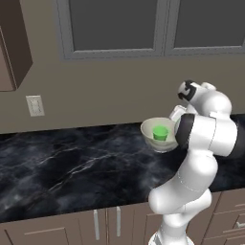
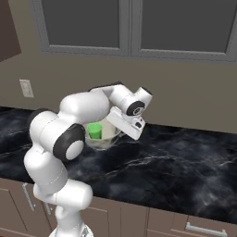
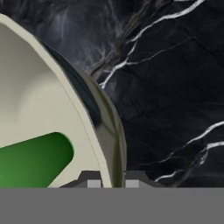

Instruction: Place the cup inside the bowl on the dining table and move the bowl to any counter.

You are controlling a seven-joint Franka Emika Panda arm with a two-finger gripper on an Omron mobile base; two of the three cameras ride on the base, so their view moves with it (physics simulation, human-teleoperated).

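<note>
One tool [image 3: 109, 183] pinches the bowl [image 1: 152, 138] rim, cup [image 1: 160, 132] inside, above the counter [image 1: 72, 167].

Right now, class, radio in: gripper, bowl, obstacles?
Gripper shut on bowl rim. Cup inside bowl, above counter. Nothing in the way.

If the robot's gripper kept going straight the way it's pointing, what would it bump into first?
The gripper already has the bowl rim between its jaws, with the cup inside. Straight ahead past the rim, it would probably meet the counter, though how far off is unclear.
</note>
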